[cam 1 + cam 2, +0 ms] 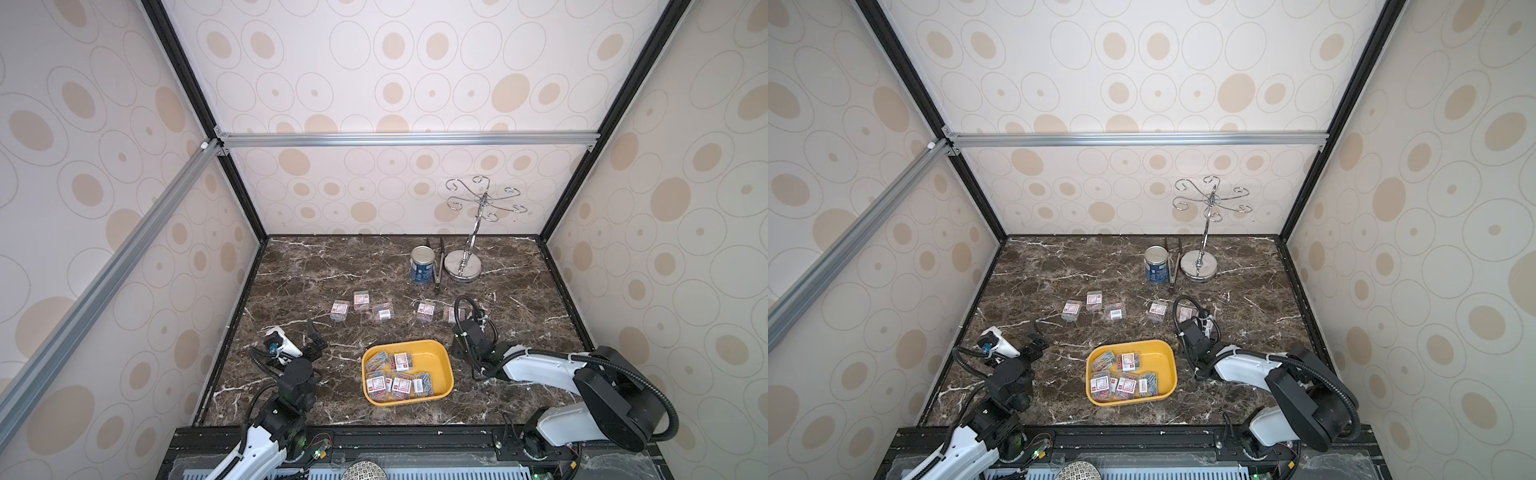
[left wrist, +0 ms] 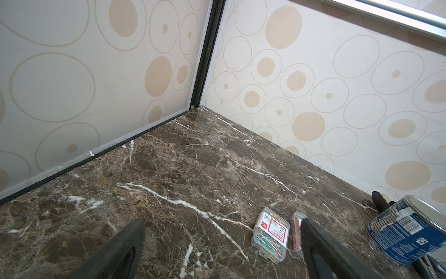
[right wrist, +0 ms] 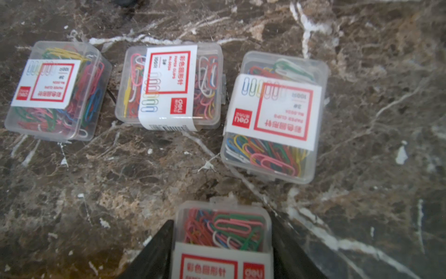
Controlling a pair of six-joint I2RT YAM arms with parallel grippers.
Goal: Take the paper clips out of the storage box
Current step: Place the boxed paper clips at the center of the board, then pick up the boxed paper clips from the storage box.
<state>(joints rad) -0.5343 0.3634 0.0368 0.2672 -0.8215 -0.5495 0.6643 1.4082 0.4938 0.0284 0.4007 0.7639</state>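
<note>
- Six cases (image 1: 361, 300) lie in a loose row on the table beyond the box (image 1: 432, 359). Several more sit inside the box, crowded toward its left and near sides.
- Right gripper (image 3: 220, 221): low over the table, just beyond the box's far right corner. One case (image 3: 224, 241) sits between the jaws, with the black fingers (image 3: 154, 253) flanking two of its sides. Cannot tell whether they press it or only stand beside it.
- Left gripper (image 2: 223, 222): jaws wide apart, nothing between them, above the table to the left of the box.
- Step in hand, by my reading: setting this case down beyond the box and letting go.
- To do it well: get the case's bottom flat on the table first. Spread the jaws clear of both sides, then lift straight up. The smooth plastic likely drags or tips if a finger rubs it.
- Three neighbours show just ahead in the right wrist view, apart from this case. Avoid any sideways sweep toward them on the way out.
- Can (image 1: 422, 266) stands farther beyond the box, well apart; no concern for this move.
- Next pick: come down into the box from above and take a case at the pile's edge. The packed ones leave little room for a finger.
- Risk: the box looks light, so a finger catching its rim could shift it.
</note>
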